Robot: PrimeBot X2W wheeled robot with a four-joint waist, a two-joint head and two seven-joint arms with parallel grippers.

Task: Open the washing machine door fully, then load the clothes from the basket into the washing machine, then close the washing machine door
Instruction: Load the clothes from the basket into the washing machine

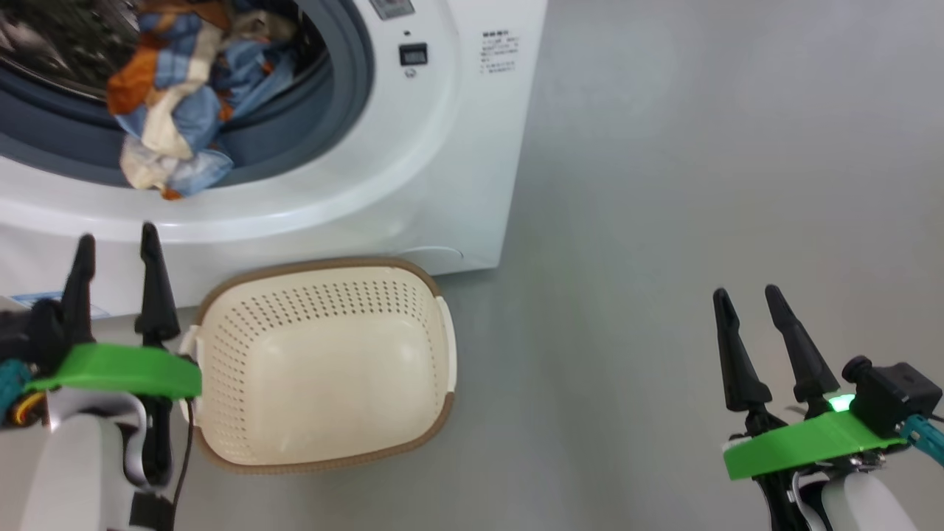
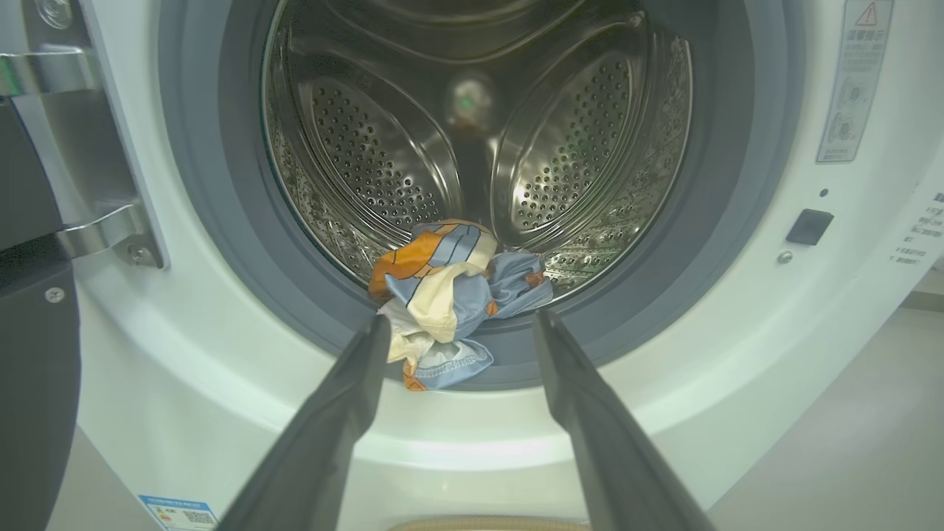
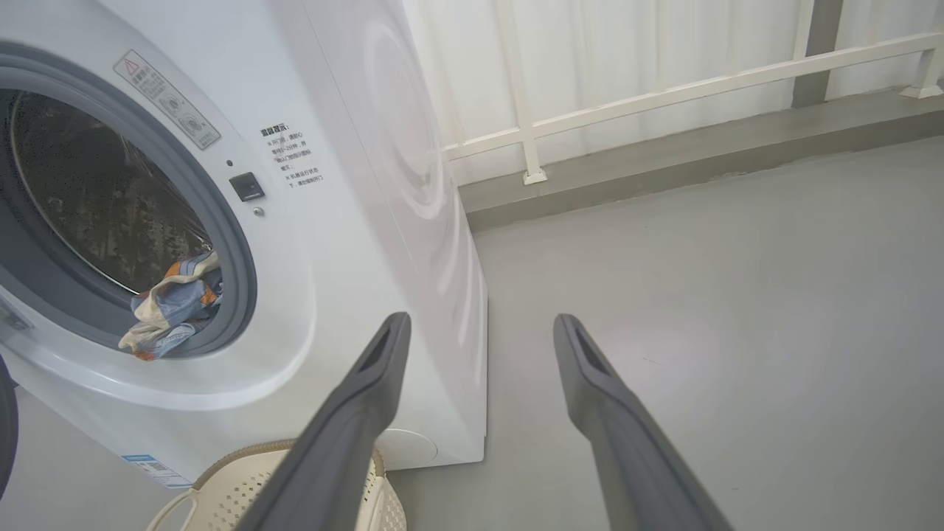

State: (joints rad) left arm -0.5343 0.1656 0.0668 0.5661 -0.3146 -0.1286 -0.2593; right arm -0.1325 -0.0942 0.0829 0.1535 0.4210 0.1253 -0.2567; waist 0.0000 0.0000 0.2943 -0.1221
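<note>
On the grey floor (image 1: 700, 184) before the washing machine (image 1: 442, 147) stands the basket (image 1: 324, 361), its bare bottom showing in the head view. The left end effector (image 1: 118, 234) is just beside its left side and the right end effector (image 1: 745, 291) is well apart. Both have fingers spread wide and hold nothing. The left wrist view looks into the steel drum (image 2: 472, 147): the clothes (image 2: 450, 302) lie bunched at its front, over the grey ring (image 2: 221, 221), and the black door (image 2: 29, 369) stands open at the left edge. The right wrist view adds a white railing (image 3: 523, 110) behind.

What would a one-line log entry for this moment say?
basket: empty | clothes: at drum mouth | door: open | left gripper: open | right gripper: open
</note>
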